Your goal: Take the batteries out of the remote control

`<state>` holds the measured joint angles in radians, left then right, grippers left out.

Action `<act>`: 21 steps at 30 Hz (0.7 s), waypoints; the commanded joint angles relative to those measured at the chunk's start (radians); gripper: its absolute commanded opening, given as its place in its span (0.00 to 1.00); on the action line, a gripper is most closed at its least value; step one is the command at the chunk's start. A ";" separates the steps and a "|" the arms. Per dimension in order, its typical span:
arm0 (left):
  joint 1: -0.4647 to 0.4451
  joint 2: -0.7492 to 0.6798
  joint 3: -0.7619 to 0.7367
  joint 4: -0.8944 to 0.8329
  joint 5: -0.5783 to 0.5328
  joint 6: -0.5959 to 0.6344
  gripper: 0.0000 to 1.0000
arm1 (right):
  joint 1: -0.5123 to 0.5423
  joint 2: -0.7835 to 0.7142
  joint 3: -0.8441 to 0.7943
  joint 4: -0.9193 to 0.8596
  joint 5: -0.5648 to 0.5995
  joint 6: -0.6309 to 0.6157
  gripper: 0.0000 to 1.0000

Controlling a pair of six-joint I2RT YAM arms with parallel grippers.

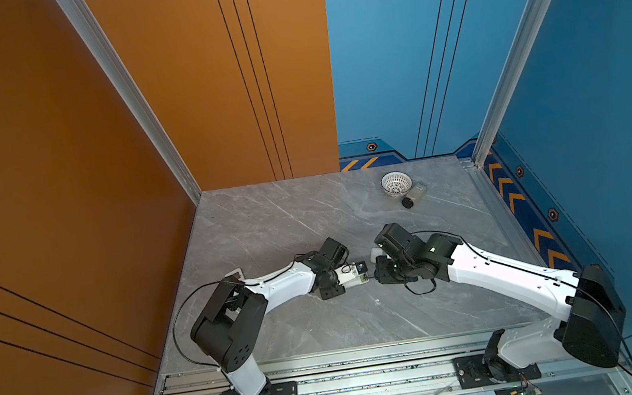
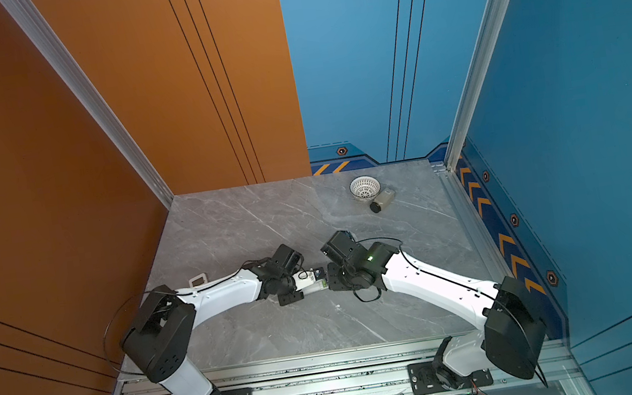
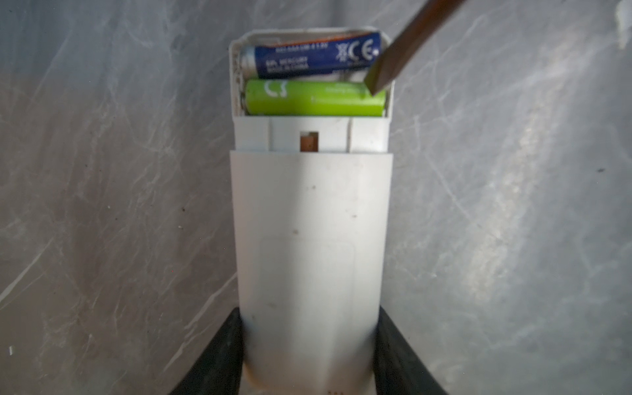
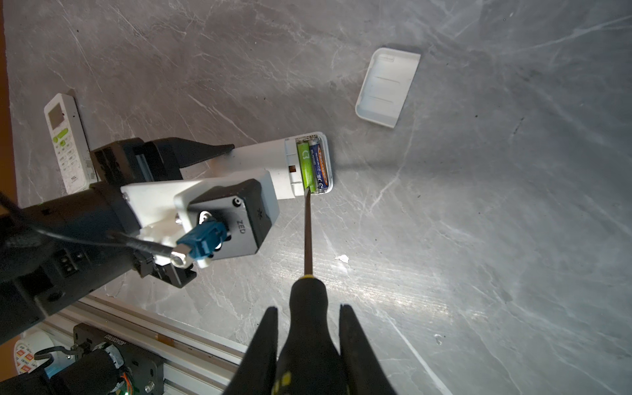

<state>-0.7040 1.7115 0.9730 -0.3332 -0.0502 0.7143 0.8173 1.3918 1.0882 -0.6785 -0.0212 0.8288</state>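
Surface: grey marbled counter (image 1: 267, 222), with orange walls to the left and blue to the right.
Item: white remote control (image 3: 309, 239), compartment open. It pointed away from the left tool (image 3: 309, 328), which was clamped on its closed end.
Contents: green battery (image 3: 314, 97) and blue battery (image 3: 307, 56) lay side by side, long axes across the remote's length.
The right tool (image 4: 307, 309) was clamped on a screwdriver (image 4: 307, 239), its blade tip at the green battery's end.

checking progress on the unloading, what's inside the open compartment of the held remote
Two batteries lie side by side in the remote: a light green battery and a blue battery. The screwdriver tip sits at the green one's end. The compartment floor beneath them is covered.
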 commanded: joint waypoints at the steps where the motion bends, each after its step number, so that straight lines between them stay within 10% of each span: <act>1: -0.011 0.043 -0.006 -0.062 -0.011 -0.012 0.13 | 0.007 0.013 0.019 0.001 0.027 0.023 0.00; 21: -0.011 0.038 0.001 -0.070 -0.011 -0.015 0.11 | 0.016 0.035 0.016 0.004 0.013 0.027 0.00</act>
<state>-0.7040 1.7134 0.9771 -0.3389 -0.0505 0.7071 0.8253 1.4170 1.0893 -0.6689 -0.0212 0.8394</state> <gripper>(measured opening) 0.529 0.267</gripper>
